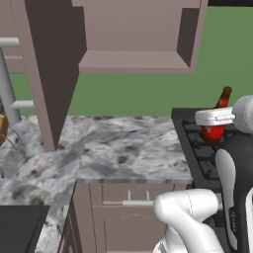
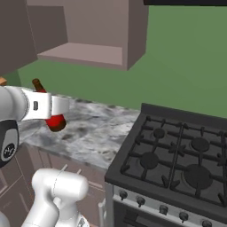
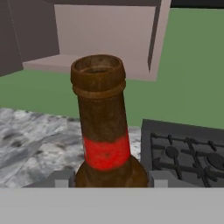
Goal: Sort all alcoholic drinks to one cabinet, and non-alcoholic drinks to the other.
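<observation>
We are gripping the amber-brown bottle [image 3: 104, 131] in the gripper [image 3: 109, 177], jaws pinching its body, lifted above the counter [image 1: 113, 148] near the stove [image 2: 177, 159], with the open cabinet [image 1: 133, 62] shelf bare and sorting barely begun.

A grey marbled counter [image 1: 123, 143] carries the scene, with a black stove [image 2: 177, 155] set into it at 3 o'clock; open wall cabinet [image 1: 133, 34] hangs at 12 o'clock.
</observation>
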